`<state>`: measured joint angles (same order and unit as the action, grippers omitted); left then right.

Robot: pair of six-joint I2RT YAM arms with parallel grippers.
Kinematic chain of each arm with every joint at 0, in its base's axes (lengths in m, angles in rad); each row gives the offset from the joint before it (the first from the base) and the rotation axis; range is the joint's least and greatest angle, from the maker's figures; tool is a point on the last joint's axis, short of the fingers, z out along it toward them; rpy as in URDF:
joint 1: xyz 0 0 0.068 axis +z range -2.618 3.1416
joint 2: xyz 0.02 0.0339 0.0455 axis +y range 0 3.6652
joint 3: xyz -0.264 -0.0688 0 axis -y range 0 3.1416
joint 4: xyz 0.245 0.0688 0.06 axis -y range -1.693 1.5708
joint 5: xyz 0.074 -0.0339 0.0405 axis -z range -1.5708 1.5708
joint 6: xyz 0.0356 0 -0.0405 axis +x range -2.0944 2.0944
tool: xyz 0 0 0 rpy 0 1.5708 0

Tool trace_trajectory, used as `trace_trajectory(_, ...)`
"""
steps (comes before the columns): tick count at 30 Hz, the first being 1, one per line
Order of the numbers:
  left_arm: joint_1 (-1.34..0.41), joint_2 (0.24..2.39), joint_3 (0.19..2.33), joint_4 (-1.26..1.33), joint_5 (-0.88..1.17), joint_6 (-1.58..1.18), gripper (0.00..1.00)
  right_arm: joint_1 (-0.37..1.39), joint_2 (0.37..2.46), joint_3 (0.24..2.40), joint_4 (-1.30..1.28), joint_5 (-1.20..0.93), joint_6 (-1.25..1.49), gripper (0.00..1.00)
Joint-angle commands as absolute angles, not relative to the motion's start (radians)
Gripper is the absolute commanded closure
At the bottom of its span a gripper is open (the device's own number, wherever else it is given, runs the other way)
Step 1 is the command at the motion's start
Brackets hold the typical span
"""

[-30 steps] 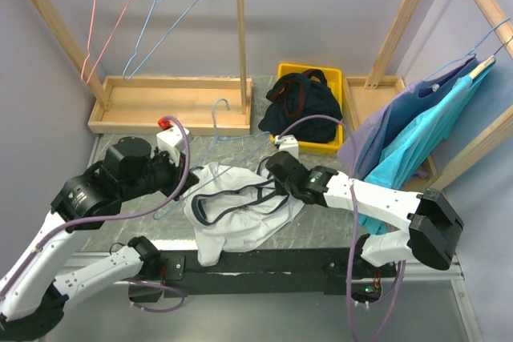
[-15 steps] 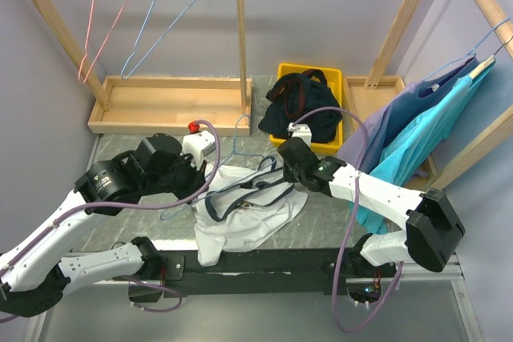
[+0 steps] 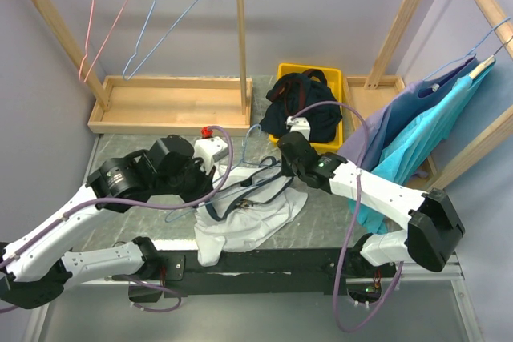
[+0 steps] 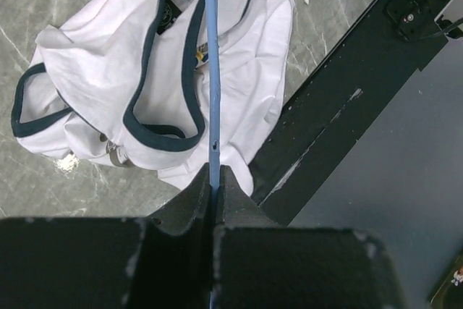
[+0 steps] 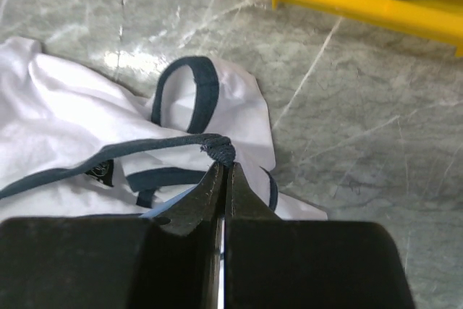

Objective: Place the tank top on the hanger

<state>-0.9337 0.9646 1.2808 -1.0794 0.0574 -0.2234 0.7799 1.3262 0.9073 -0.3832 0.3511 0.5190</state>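
Note:
The white tank top with navy trim lies crumpled on the grey table between the arms. It also shows in the left wrist view and the right wrist view. My left gripper is shut on the light-blue wire hanger, whose wire runs out over the shirt. The hanger reaches toward the right gripper, hook toward the back. My right gripper is shut on a bunched navy strap of the tank top and holds it just above the table.
A yellow bin holding a dark navy garment stands behind the right gripper. The wooden rack at back left carries a pink hanger and a second blue hanger. Teal and purple shirts hang at right. A black rail runs along the near edge.
My left arm has swung right with the hanger, bringing it over the tank top. My right gripper has drawn the strap slightly back and right, stretching the shirt's opening.

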Motion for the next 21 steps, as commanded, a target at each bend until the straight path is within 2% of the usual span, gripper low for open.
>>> trace_trajectory(1, -0.954, 0.973, 1.319, -1.065, 0.055, -0.215, 0.99, 0.772, 1.331, 0.966, -0.374, 0.390, 0.489, 1.00)
trace_trajectory(13, -0.973, 0.976, 1.305, -1.020, 0.032, -0.224, 0.99, 0.778, 1.359, 1.146, -0.417, 0.396, 0.397, 1.00)
trace_trajectory(19, -0.973, 0.970, 1.264, -0.905, -0.049, -0.277, 0.99, 0.836, 1.325, 1.201, -0.459, 0.390, 0.397, 1.00)
trace_trajectory(21, -0.973, 0.954, 1.217, -0.827, -0.019, -0.284, 0.99, 0.853, 1.296, 1.197, -0.459, 0.374, 0.402, 1.00)
